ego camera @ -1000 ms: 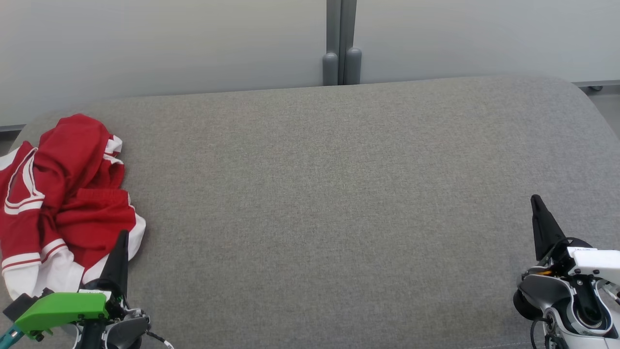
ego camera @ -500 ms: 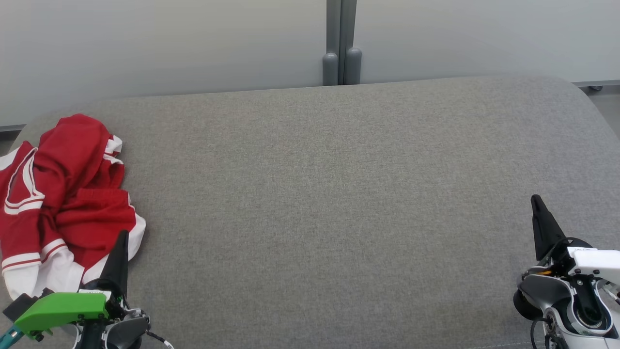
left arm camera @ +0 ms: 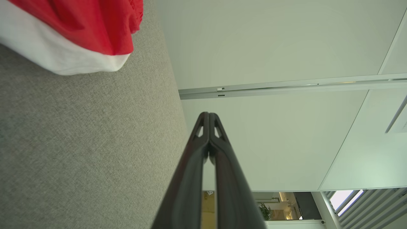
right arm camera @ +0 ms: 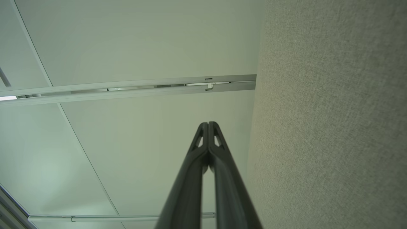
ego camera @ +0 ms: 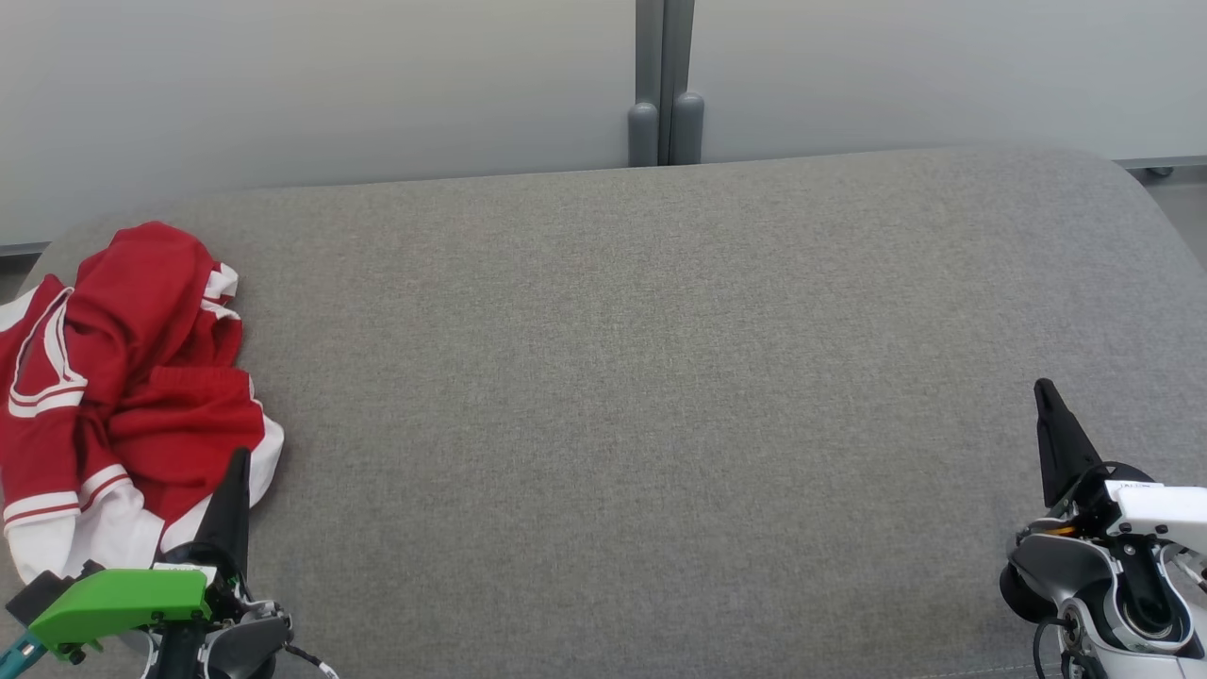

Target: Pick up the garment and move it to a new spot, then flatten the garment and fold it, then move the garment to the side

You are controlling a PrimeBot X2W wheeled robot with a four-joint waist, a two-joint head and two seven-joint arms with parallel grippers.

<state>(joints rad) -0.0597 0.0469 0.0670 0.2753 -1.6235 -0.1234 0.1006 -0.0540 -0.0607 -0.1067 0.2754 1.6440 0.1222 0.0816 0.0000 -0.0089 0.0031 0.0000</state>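
A crumpled red garment with white stripes and hems [ego camera: 123,377] lies at the far left of the grey fabric-covered tabletop [ego camera: 641,377]. The left hand [ego camera: 241,459], fingers pressed together, points up beside its white hem. Well apart, at lower right, the right hand [ego camera: 1042,389] is likewise closed and empty.

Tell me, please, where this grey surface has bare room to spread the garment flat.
The whole middle of the grey surface lies bare, from the crumpled red garment and left gripper across to the right gripper, and back to the wall. Only the left end is crowded.
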